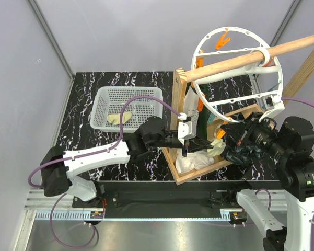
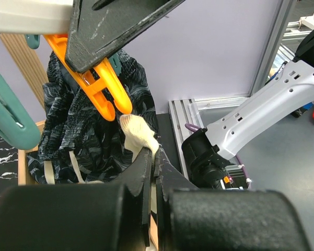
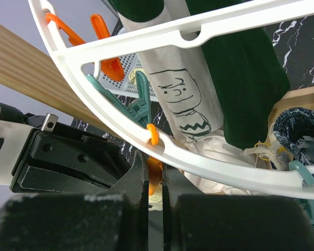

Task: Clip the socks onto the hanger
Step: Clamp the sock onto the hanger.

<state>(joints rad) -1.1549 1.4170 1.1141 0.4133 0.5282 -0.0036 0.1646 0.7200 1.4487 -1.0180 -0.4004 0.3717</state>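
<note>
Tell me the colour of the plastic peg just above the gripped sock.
Orange plastic peg; the left wrist view shows it best.

The table [image 1: 81, 104] has a black top veined with white, like marble. Plain pale grey-lavender panels close it in: a back wall [image 1: 146, 31] and a left wall [image 1: 15, 94], which meet at a slim metal post [image 1: 49, 36]. A second post [image 1: 283, 18] runs up at the far right. A wooden frame [image 1: 176, 125] stands upright on the table, and a round wooden rod [image 1: 292, 46] crosses above it at a slant. Along the table's near edge lies a slotted aluminium rail [image 1: 146, 213], and below it a dull grey surface [image 1: 162, 235], possibly sheet metal. The light is soft and even, with faint shadows and no window in sight.
</note>
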